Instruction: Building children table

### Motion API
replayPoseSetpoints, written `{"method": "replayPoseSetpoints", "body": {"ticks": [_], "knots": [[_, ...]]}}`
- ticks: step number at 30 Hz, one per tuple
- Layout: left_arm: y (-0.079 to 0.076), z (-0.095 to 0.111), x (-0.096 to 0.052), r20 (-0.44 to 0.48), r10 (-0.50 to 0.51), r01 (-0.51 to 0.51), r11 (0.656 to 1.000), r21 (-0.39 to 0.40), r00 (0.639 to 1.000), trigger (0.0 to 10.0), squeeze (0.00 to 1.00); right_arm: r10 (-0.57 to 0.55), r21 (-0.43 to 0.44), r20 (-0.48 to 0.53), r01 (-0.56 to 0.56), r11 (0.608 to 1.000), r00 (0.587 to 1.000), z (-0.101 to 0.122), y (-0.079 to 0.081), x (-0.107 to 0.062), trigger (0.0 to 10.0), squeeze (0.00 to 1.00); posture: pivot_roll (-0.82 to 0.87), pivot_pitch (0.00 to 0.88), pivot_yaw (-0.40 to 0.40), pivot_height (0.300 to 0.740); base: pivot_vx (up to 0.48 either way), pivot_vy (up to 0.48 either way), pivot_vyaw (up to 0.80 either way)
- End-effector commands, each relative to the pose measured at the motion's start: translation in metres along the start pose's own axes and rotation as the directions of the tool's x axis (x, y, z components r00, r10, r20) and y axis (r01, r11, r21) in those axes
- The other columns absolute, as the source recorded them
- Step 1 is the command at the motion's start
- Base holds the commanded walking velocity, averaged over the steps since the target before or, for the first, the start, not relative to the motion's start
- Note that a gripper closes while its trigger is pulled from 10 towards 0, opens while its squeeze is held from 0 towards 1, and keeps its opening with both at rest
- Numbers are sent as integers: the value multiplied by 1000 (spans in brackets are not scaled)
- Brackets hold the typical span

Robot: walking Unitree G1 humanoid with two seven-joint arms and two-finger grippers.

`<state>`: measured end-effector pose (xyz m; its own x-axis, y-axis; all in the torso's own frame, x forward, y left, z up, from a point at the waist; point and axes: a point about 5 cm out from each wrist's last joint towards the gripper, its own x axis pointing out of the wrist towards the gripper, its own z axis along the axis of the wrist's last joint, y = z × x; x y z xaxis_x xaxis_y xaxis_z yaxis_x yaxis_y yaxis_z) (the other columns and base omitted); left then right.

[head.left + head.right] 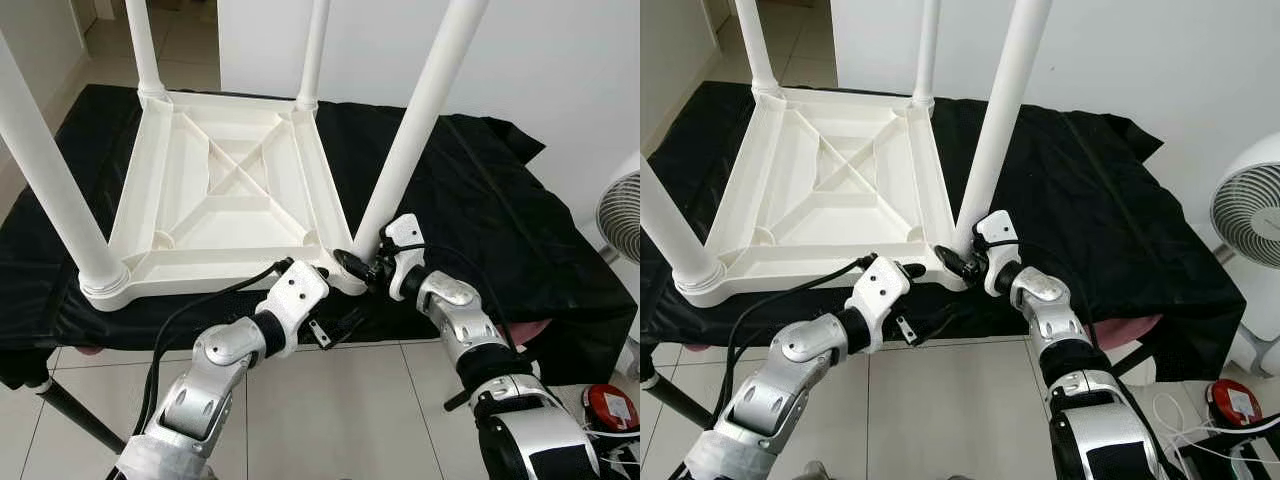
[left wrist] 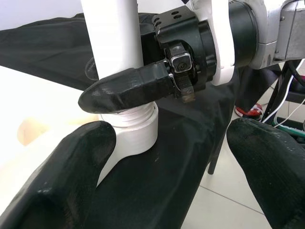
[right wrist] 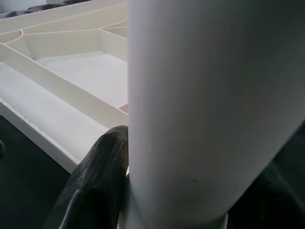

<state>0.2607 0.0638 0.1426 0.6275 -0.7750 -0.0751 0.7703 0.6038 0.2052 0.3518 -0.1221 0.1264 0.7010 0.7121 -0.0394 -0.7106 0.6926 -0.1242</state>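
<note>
Black cloth (image 1: 470,210) drapes the tabletop, which stands on pale floor tiles (image 1: 370,420) before a white wall, with a white fan (image 1: 1250,215) off to the robot's right. On the cloth lies the white plastic children's table (image 1: 235,190), turned upside down so its ribbed underside faces up and its four legs point upward. Both arms reach forward to the near right corner of this upturned piece. The right arm bends at the elbow and angles inward, its wrist turned so that the right pincer (image 1: 362,262) closes around the base of the near right leg (image 1: 420,120), just above the corner socket; in the left wrist view one black finger (image 2: 126,89) presses across the front of the leg, and the right wrist view shows a fingertip (image 3: 95,186) flat against the leg's side. The left arm stretches up from below, forearm raised toward the same corner, and the left pincer (image 2: 167,186) hangs just short of the socket with its two fingers spread wide, gripping nothing.
</note>
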Motion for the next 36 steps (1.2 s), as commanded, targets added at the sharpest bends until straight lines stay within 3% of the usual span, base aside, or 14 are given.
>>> {"method": "replayPoseSetpoints", "body": {"ticks": [1, 3, 4, 5, 9, 12, 18, 20, 21, 25, 28, 33, 36], "knots": [[0, 3, 1, 2, 41, -41, 999, 11, 999, 10000, 0, 39, 24, -38, -38, 999, 999, -12, 6, -1, 0, 0, 67, 16, -123, 740, 0, 0, 0], [0, 3, 1, 2, 39, -39, 999, 11, 999, 10000, 0, 34, 25, -34, -33, 999, 999, -13, 6, -3, 0, 0, 67, 16, -123, 740, 0, 0, 0], [0, 3, 2, 3, 35, -35, 999, 11, 999, 10000, 0, 15, 23, -34, -15, 1000, 999, -13, 4, -4, 3490, 0, 60, 15, -119, 740, 0, 0, 0], [0, 3, 2, 4, 30, -30, 999, 11, 1000, 10000, 0, -2, 28, -27, 3, 1000, 1000, -14, 4, -6, 10000, 0, 55, 15, -116, 740, 0, 0, 0], [-1, 4, 3, 6, 23, -23, 1000, 11, 1000, 10000, 0, -44, 17, -27, 45, 999, 999, -15, 2, -9, 10000, 0, 52, 16, -115, 740, 0, 0, 0], [-1, 4, 3, 6, 20, -20, 1000, 11, 1000, 10000, 0, -154, -4, -39, 154, 988, 987, -17, -3, -13, 10000, 0, 45, 20, -112, 740, 0, 0, 0], [-3, 4, 5, 8, 14, -14, 1000, 7, 1000, 10000, 0, -294, 63, 9, 293, 954, 956, -16, 2, -14, 10000, 0, 38, 22, -110, 740, 0, 0, 0], [-4, 4, 5, 8, 10, -10, 1000, 6, 1000, 10000, 0, -383, 116, 13, 379, 918, 924, -16, 9, -13, 10000, 0, 34, 25, -112, 740, 0, 0, 0], [-4, 4, 5, 8, 10, -10, 1000, 6, 1000, 10000, 0, -383, 116, 13, 379, 918, 924, -16, 9, -13, 10000, 0, 34, 25, -112, 740, 0, 0, 0], [-5, 3, 6, 7, 6, -6, 1000, 3, 1000, 10000, 0, -582, 140, -11, 578, 804, 813, -15, 21, -12, 10000, 0, 32, 26, -114, 740, 0, 0, 0], [-5, 3, 6, 8, 5, -5, 1000, 2, 1000, 10000, 0, -651, 175, 5, 640, 748, 759, -10, 29, -8, 10000, 0, 33, 27, -119, 740, 0, 0, 0], [-5, 3, 6, 7, 7, -7, 1000, 1, 1000, 10000, 0, -649, 218, -2, 634, 742, 761, -7, 43, 2, 10000, 0, 38, 27, -122, 740, 0, 0, 0], [-6, 3, 6, 8, 10, -10, 1000, 0, 1000, 10000, 0, -604, 229, 45, 580, 782, 796, 3, 48, 6, 10000, 0, 40, 26, -123, 740, 0, 0, 0]]}}
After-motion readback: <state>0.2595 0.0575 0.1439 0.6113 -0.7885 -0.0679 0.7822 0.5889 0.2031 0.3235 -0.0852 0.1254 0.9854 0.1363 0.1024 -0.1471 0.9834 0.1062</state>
